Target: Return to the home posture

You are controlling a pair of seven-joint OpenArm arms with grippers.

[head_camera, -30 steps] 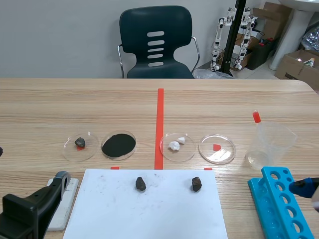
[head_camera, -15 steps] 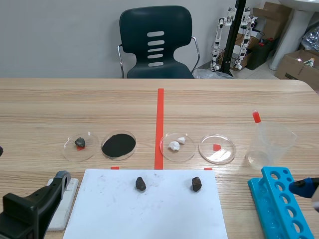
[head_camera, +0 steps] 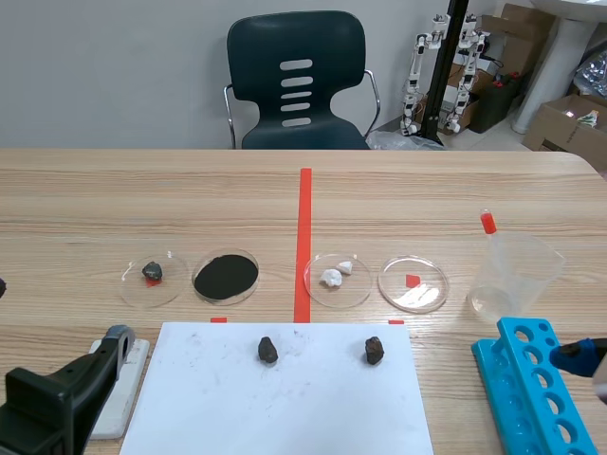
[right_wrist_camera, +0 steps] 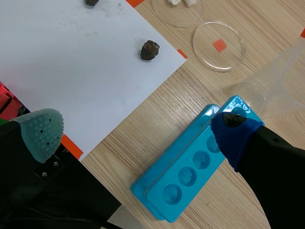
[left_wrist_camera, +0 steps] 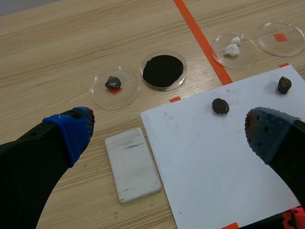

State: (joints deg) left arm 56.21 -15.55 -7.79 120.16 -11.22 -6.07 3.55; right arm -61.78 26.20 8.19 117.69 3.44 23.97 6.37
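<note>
We see the left gripper [left_wrist_camera: 169,126] low at the table's near left, its fingers spread wide and empty, above a white slab [left_wrist_camera: 132,163] and a sheet of paper [left_wrist_camera: 214,167]. The right gripper [right_wrist_camera: 137,129] hangs equally wide and empty at the near right, over a blue rack [right_wrist_camera: 190,162]. A dark stone [head_camera: 268,350] and a second stone [head_camera: 374,350] lie on the paper.

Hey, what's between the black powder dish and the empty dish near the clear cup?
In the scene view, the orange-red tape line and the dish of white lumps lie between them.
</note>
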